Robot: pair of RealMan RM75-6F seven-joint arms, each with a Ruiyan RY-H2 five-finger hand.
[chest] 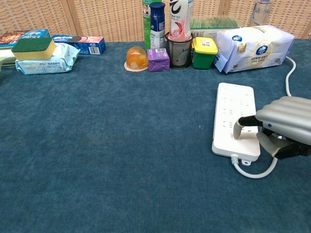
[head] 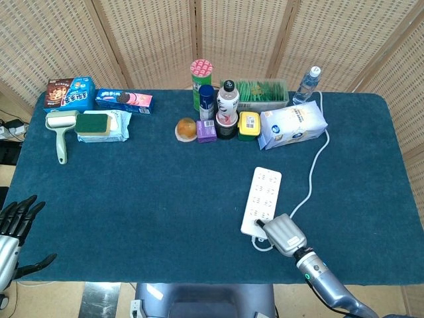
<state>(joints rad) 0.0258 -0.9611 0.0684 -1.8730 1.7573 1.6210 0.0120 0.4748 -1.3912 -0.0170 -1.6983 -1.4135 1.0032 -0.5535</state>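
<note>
A white power strip point(head: 264, 191) lies on the blue table cloth right of centre, its white cable point(head: 317, 165) running to the back edge. My right hand point(head: 284, 233) hovers at the strip's near end with its fingers curled under and holds nothing. In the chest view the right hand point(chest: 285, 122) comes in from the right, and one outstretched fingertip point(chest: 238, 130) touches the top of the power strip point(chest: 236, 108) near its front end. My left hand point(head: 14, 226) hangs off the table's near left corner, fingers spread, holding nothing.
Along the back stand a green tube point(head: 201, 78), bottles, an orange jelly cup point(head: 187, 128), a purple box point(head: 206, 130), a yellow tub point(head: 249, 124), a tissue pack point(head: 292, 124) and a water bottle point(head: 307, 83). Back left: snack boxes, wipes with a sponge point(head: 95, 122), a lint roller point(head: 60, 132).
</note>
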